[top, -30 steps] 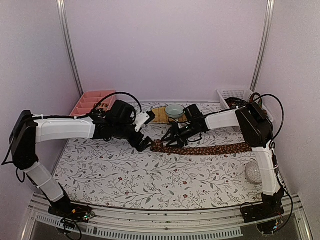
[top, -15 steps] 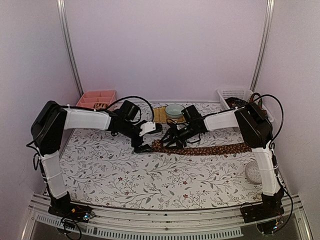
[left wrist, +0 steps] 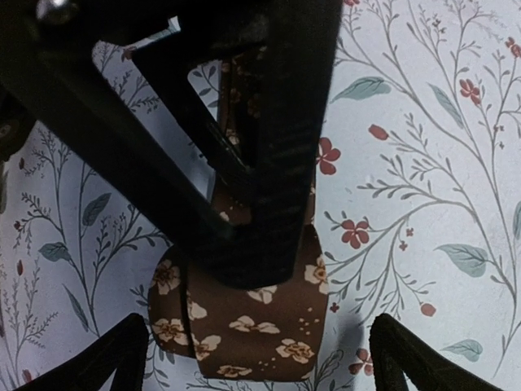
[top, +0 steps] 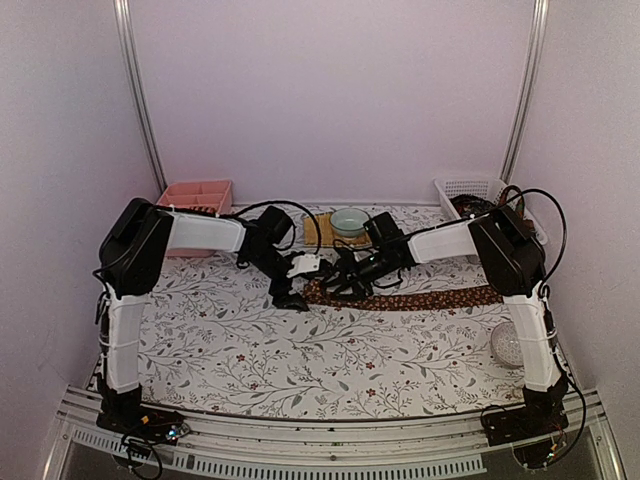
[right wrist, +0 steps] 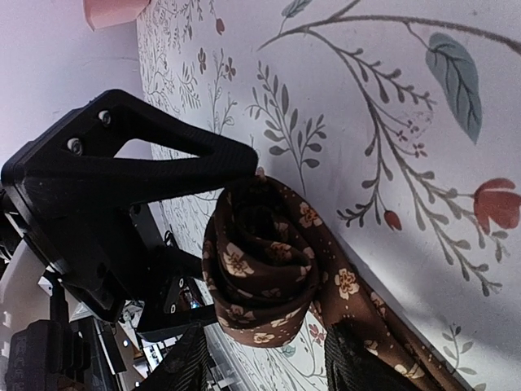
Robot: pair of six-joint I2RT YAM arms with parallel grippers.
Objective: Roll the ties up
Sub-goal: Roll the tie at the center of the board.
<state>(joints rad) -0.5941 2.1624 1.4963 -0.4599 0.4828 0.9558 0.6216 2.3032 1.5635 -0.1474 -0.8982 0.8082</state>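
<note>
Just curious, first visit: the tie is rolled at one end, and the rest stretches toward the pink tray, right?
Not quite. The tie is rolled at one end, but the rest stretches away from the pink tray, toward the right arm; the top view shows it.

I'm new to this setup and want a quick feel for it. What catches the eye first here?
Both arms meet at the middle of the table over the left end of a brown flowered tie, which stretches flat to the right. That end is wound into a small roll at the right gripper, with the open left gripper above it.
</note>
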